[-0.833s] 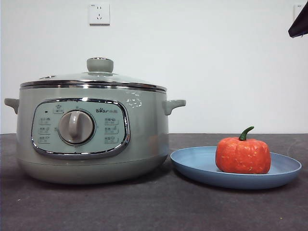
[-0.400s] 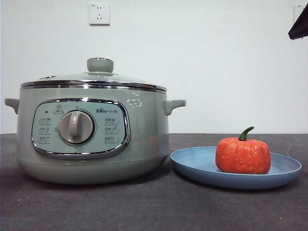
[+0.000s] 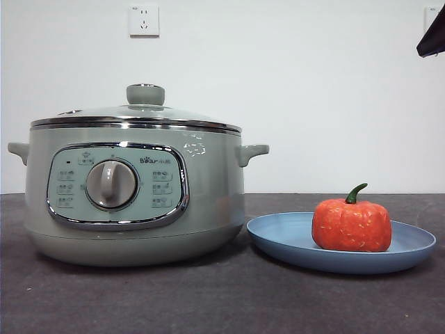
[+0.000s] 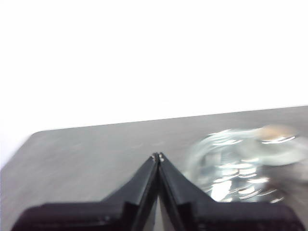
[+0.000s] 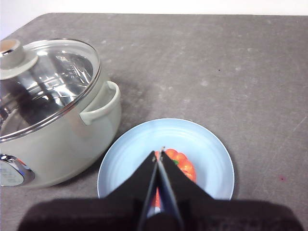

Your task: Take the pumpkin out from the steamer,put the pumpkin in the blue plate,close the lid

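The orange-red pumpkin [image 3: 351, 225] with a green stem sits in the blue plate [image 3: 278, 240] to the right of the steamer [image 3: 132, 195]. The glass lid [image 3: 135, 115] with its pale green knob rests closed on the steamer. In the right wrist view my right gripper [image 5: 159, 153] is shut and empty, high above the pumpkin [image 5: 183, 163] in the blue plate [image 5: 134, 159], with the steamer [image 5: 72, 125] and lid [image 5: 48, 82] beside it. In the left wrist view my left gripper [image 4: 158, 156] is shut and empty, raised beside the blurred lid [image 4: 236, 163].
The dark grey table [image 3: 222, 306] runs in front of the steamer and plate. A white wall with a socket [image 3: 143, 20] stands behind. A black arm tip [image 3: 432, 35] shows at the top right corner.
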`<state>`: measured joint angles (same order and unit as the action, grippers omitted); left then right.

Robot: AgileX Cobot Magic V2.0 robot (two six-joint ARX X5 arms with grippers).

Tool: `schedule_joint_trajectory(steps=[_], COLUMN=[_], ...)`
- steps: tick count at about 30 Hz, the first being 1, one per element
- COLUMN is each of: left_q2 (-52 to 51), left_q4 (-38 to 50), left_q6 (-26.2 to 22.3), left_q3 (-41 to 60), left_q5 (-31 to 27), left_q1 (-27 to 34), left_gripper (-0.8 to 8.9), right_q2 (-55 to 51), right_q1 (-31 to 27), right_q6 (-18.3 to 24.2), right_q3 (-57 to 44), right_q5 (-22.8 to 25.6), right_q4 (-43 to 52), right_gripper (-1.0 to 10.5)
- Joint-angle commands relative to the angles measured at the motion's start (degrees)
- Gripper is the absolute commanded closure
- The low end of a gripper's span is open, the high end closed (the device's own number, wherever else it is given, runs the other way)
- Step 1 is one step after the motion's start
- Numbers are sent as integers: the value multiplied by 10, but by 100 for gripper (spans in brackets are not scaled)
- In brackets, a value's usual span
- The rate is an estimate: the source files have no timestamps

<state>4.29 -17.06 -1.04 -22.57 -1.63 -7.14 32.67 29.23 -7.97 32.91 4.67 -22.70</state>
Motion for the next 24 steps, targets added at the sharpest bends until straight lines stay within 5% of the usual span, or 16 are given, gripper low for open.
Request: schedule_joint_trajectory(steps=[1, 8, 24], left_q2=[-29, -39, -38], left_q4=[41, 83, 25], left_q6=[-5, -4, -5], left_q3=[81, 200, 210], left_q5=[21, 19, 19], left_q1=[47, 76, 76], left_gripper=[817, 817, 817], right_q2=[-1, 0, -1], right_q1=[1, 1, 1], right_q6=[-5, -5, -5], right_q3=[-4, -4, -4], right_q5=[2, 2, 2], right_q4=[3, 3, 3], right_gripper=[963, 963, 963])
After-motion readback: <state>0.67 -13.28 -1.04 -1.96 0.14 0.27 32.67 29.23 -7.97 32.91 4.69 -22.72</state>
